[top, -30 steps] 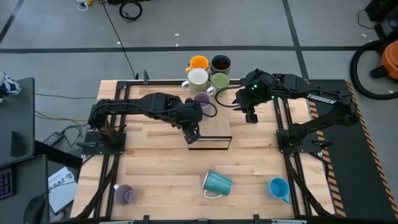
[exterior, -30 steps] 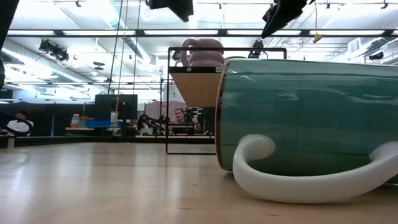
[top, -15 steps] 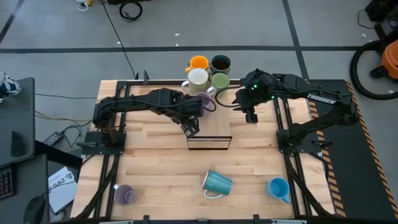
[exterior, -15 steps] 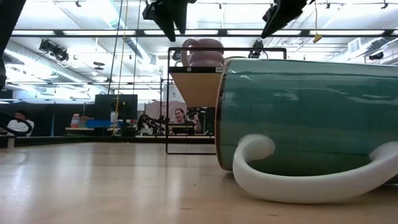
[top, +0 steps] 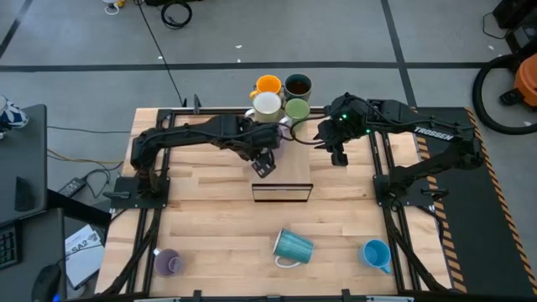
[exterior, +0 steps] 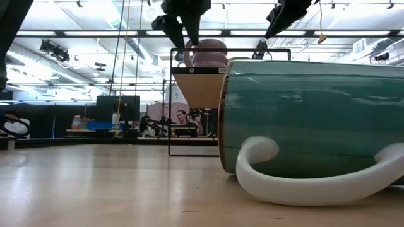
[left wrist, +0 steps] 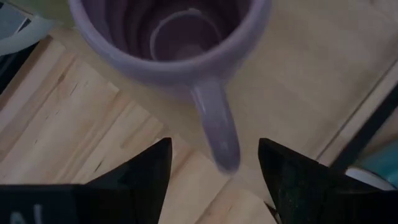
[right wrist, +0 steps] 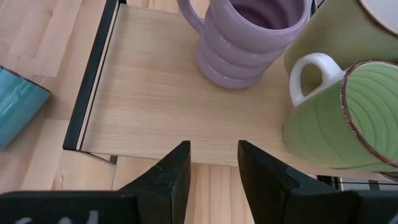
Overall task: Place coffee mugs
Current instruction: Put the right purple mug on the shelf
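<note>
Lilac mug: upright on raised wooden shelf, beside green mugs. Left gripper: released, fingers spread either side of the mug's handle, not touching. Right gripper: over shelf edge, parted, empty. Teal mug: on its side on table

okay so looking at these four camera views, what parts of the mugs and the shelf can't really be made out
- High view: the lilac mug on the shelf is almost wholly covered by the left gripper.
- Low view: the teal mug fills the right side, hiding the shelf's right end and everything behind it.
- Right wrist view: the green mug is cut off by the edge.
- Left wrist view: the lilac mug's far rim is cut off.
</note>
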Available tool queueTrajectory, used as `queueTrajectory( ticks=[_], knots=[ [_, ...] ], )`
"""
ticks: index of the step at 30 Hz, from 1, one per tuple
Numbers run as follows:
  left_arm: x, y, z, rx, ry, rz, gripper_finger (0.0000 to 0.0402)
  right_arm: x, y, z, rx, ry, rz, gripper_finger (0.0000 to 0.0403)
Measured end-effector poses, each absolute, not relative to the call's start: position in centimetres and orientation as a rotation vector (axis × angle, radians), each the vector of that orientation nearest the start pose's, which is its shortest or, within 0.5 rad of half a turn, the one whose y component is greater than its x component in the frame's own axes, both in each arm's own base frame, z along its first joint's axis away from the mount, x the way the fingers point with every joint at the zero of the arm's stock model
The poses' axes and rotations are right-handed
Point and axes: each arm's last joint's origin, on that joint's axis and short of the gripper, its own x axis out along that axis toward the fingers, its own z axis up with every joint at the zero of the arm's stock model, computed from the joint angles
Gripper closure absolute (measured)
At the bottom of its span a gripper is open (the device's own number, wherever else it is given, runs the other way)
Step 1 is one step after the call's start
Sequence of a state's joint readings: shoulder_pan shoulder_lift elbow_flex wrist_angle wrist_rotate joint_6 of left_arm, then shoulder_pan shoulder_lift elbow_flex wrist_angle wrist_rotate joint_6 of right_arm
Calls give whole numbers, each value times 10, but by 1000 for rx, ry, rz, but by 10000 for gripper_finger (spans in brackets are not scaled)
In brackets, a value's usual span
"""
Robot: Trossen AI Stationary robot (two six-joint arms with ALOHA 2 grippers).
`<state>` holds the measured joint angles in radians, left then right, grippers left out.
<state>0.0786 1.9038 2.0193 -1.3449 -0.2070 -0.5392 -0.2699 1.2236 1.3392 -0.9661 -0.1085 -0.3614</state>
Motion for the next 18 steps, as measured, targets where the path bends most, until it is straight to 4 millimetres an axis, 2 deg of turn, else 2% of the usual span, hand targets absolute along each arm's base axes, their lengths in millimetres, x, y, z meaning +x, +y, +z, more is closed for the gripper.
queueTrajectory(
  ticks=[5, 18],
  knots=[
    [374, 41, 349, -391, 1125, 588, 172, 223, -58, 367, -179, 850, 1, 265],
    [374, 43, 350, -403, 1109, 622, 271, 223, -58, 367, -180, 850, 1, 265]
  ],
)
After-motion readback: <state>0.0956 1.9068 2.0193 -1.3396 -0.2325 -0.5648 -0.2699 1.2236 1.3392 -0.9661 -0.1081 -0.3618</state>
